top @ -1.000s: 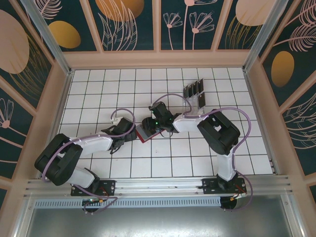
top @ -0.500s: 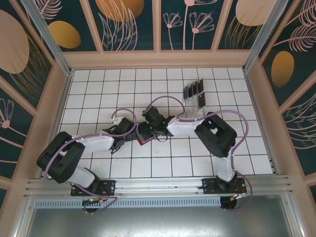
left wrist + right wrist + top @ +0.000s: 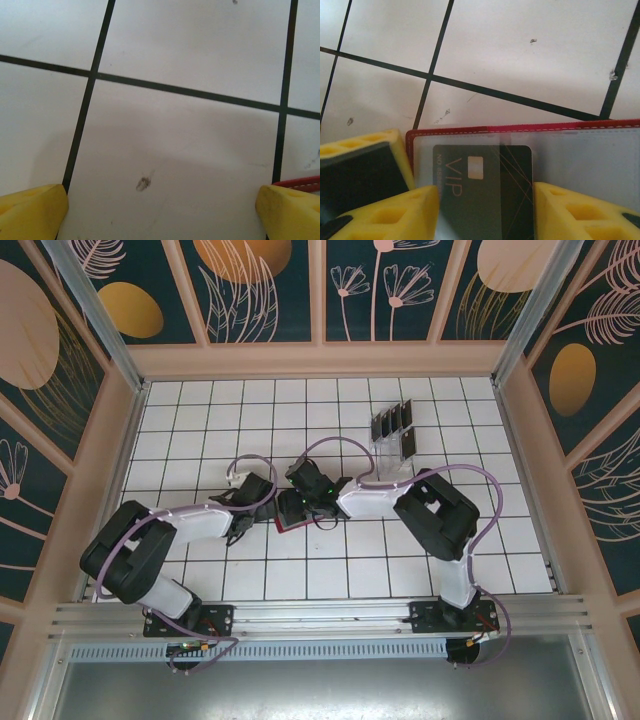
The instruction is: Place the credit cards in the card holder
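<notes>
The red card holder (image 3: 520, 131) lies open on the white tiles, its clear sleeve facing up. A black credit card (image 3: 485, 190) marked VIP rests on it, its left part under the frosted sleeve. My right gripper (image 3: 485, 200) straddles that card, one yellow finger against each side edge. From above, the right gripper (image 3: 302, 500) sits over the card holder (image 3: 287, 517). My left gripper (image 3: 162, 205) hovers wide open over bare tile just left of the holder, whose red edge (image 3: 300, 181) shows beside its right finger. Seen from above, the left gripper (image 3: 240, 525) holds nothing.
A clear plastic rack (image 3: 395, 435) with several black cards standing in its slots sits at the back right of the tiled floor. A yellow finger (image 3: 365, 145) of the other gripper lies close to the holder's left edge. Dark teal patterned walls enclose the floor.
My right gripper has moved left and a little nearer with the card, and the card holder now lies closer to the left gripper. The left forearm has shifted slightly.
</notes>
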You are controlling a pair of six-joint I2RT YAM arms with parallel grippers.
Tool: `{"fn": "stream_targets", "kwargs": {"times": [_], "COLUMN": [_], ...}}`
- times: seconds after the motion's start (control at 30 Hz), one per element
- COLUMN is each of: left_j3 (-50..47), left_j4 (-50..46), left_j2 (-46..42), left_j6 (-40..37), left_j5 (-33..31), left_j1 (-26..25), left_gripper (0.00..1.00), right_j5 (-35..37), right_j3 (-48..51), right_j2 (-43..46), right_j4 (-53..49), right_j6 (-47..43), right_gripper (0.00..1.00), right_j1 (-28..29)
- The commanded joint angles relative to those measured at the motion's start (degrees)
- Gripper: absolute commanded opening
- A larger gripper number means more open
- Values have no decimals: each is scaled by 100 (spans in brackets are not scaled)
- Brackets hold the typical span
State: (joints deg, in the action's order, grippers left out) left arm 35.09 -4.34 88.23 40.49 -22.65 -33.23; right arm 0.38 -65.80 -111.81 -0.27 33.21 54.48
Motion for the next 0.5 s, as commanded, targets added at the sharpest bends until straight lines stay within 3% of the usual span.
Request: {"fn": "stream_targets", "kwargs": {"times": [0.0, 0.47], "left_j3": [99, -103], "left_j4": [352, 78], "left_j2": [267, -448], "left_j6": [-300, -280], "left_j5": [5, 169], "left_j1": [281, 454], "left_gripper": [99, 99], "right_j5": [-44, -124], "right_j3": [133, 438], "right_j2": [157, 540], "right_j4": [-143, 26], "right_j6": [294, 536], "right_gripper": [52, 51], "right_j1": [-19, -116]}}
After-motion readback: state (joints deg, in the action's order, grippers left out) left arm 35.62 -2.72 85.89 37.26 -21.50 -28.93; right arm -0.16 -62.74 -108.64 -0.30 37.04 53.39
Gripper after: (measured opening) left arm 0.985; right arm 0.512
